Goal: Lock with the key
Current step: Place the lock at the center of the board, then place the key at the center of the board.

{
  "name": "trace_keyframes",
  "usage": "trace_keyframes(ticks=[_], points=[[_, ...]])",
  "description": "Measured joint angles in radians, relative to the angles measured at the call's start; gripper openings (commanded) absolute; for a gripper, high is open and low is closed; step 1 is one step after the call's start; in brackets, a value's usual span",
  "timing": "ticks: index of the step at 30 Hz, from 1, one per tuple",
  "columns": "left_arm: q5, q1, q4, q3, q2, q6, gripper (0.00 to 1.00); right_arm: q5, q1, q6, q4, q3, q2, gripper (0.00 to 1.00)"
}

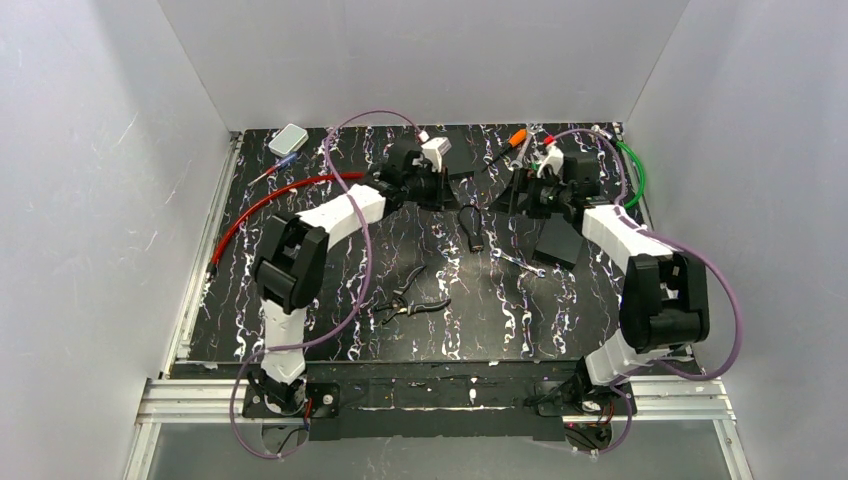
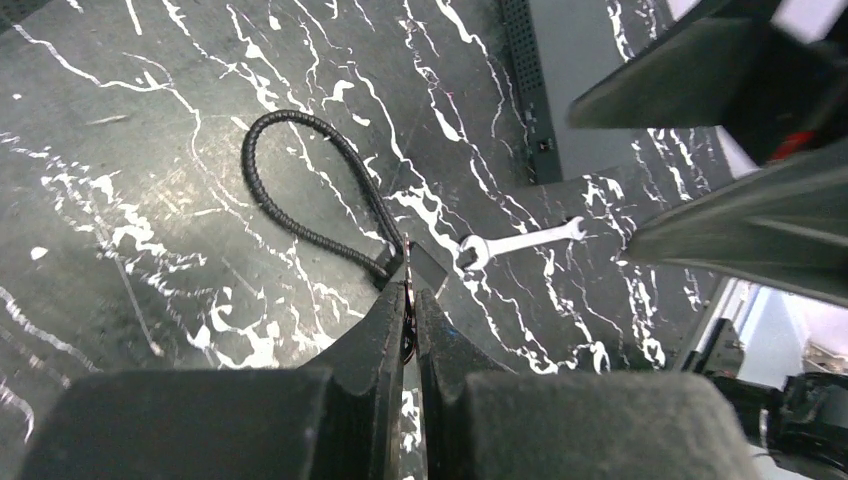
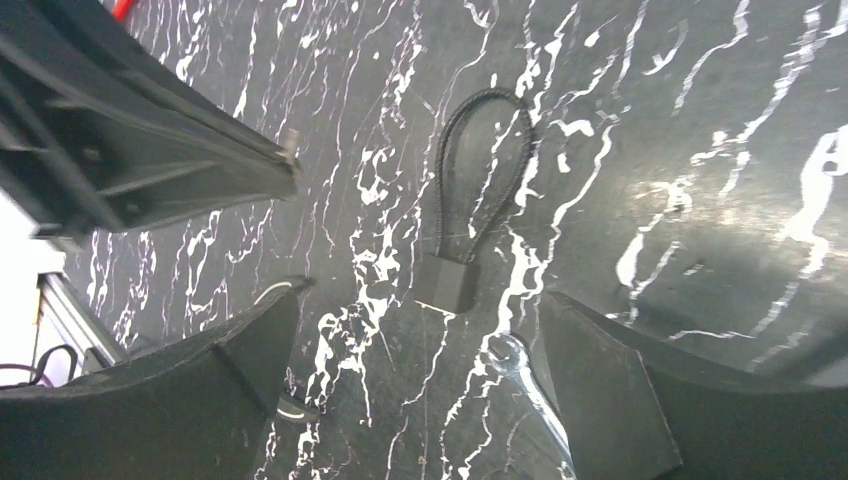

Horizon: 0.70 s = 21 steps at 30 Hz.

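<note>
A black cable lock [image 1: 472, 228] lies mid-table, a braided loop joined to a small block. In the left wrist view its loop [image 2: 300, 190] lies beyond the fingers and its block [image 2: 428, 266] sits just past the fingertips. My left gripper [image 1: 450, 189] [image 2: 411, 292] is shut on a thin key [image 2: 409, 325], seen edge-on, its tip pointing at the block. My right gripper [image 1: 516, 192] [image 3: 420, 296] is open and empty, held in the air to the right of the lock, apart from it.
A small silver wrench [image 1: 518, 262] [image 2: 520, 240] [image 3: 528, 375] lies right of the lock. Black pliers [image 1: 410, 300] lie nearer the front. A dark flat plate [image 1: 558, 242] is at the right, a red cable [image 1: 270, 200] and a white box [image 1: 288, 140] at the back left.
</note>
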Motion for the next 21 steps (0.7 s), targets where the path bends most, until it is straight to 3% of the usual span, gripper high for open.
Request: trace_keyframes(ticks=[9,16,21], points=[[-0.028,-0.047,0.001,0.162,0.205,0.03,0.05,0.002,-0.1,-0.082,-0.098,0.002,-0.043,0.98],[-0.057,-0.052,-0.038,0.29,0.332,0.052,0.13,0.057,-0.131,-0.231,-0.222,0.062,-0.043,0.98],[-0.065,-0.052,-0.067,0.299,0.34,0.056,0.22,0.082,-0.132,-0.293,-0.26,0.098,-0.043,0.98]])
